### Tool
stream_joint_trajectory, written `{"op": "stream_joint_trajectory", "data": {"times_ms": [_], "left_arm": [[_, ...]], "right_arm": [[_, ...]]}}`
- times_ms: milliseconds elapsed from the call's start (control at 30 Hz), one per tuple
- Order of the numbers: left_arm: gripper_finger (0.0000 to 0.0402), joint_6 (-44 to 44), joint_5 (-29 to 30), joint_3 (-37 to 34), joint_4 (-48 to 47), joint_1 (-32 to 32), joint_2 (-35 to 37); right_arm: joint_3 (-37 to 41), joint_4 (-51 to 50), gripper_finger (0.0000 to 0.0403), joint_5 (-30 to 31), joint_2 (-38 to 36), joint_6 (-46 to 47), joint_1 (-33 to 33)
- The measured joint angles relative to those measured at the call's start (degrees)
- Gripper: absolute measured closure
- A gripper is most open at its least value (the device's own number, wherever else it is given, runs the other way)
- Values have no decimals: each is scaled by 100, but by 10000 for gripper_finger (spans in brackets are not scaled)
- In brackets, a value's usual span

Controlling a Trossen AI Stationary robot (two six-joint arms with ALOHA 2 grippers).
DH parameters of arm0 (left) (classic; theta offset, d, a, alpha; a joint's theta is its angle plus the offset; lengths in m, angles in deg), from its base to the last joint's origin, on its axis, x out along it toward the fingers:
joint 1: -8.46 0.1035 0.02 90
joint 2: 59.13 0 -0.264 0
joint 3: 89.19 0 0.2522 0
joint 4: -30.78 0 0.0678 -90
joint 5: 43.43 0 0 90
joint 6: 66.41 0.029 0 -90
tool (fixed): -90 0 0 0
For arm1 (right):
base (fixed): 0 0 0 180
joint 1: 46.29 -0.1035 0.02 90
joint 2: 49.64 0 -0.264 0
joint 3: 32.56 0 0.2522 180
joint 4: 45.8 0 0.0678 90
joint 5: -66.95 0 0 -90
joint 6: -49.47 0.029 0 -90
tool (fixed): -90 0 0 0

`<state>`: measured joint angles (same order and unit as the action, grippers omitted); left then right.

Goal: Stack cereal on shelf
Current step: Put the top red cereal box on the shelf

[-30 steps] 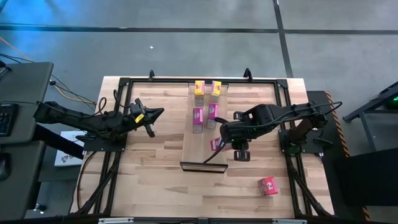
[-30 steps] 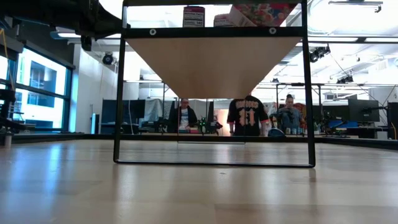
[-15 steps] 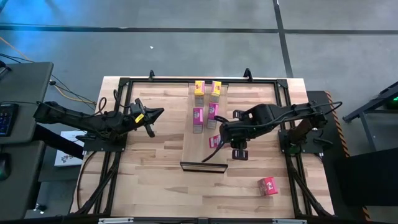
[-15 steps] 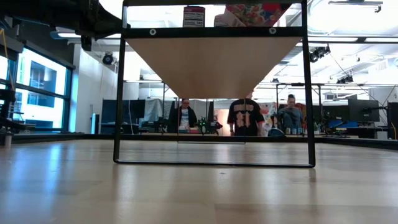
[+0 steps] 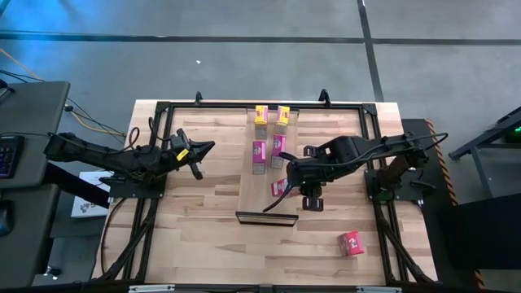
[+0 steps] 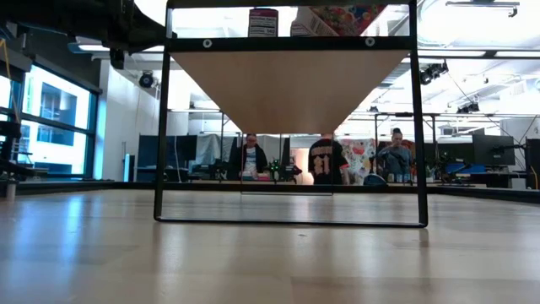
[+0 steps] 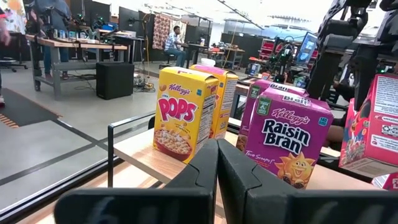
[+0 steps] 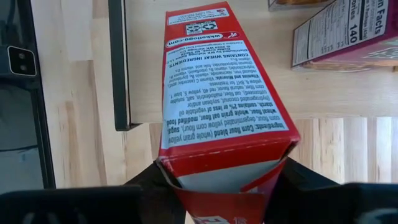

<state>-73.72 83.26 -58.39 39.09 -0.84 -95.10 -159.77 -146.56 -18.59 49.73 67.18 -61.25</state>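
The shelf (image 5: 254,195) is a pale board on a black frame at mid-table. Two yellow cereal boxes (image 5: 260,115) stand at its far end, with two pink ones (image 5: 259,155) just nearer. My right gripper (image 5: 295,189) is shut on a red cereal box (image 5: 281,186) over the shelf's right part. The low view shows that red box (image 6: 350,17) above the shelf's front bar. A second red box (image 5: 352,242) lies on the tabletop at the near right. My left gripper (image 5: 203,149) hovers shut to the left of the shelf, facing the boxes. My right gripper pinches the red box's upper end (image 8: 224,177) between its two fingers (image 8: 149,183), one on each wide face. The fingers come steeply from above and from the right. The box slants down and away over the shelf board. The front bar hides whether its lower end (image 8: 198,18) touches the board.
The black frame rail (image 5: 163,163) runs around the table's edges, and the shelf's dark front edge (image 5: 266,218) faces the near side. Bare tabletop lies to the left of the shelf and along the near edge. People stand at benches beyond the table's far edge.
The red box in my right gripper has swung a little toward the table's left, farther over the shelf board. The arm itself stays about where it was. My left arm has kept still.
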Motion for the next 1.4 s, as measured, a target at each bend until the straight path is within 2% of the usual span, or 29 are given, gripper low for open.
{"op": "stream_joint_trajectory", "data": {"times_ms": [967,1400], "left_arm": [[401,-63,0,0,0,0,-1],[401,-63,0,0,2,0,-1]], "right_arm": [[-11,-96,278,-122,123,584,90],[-11,-99,218,-2,293,324,85]]}}
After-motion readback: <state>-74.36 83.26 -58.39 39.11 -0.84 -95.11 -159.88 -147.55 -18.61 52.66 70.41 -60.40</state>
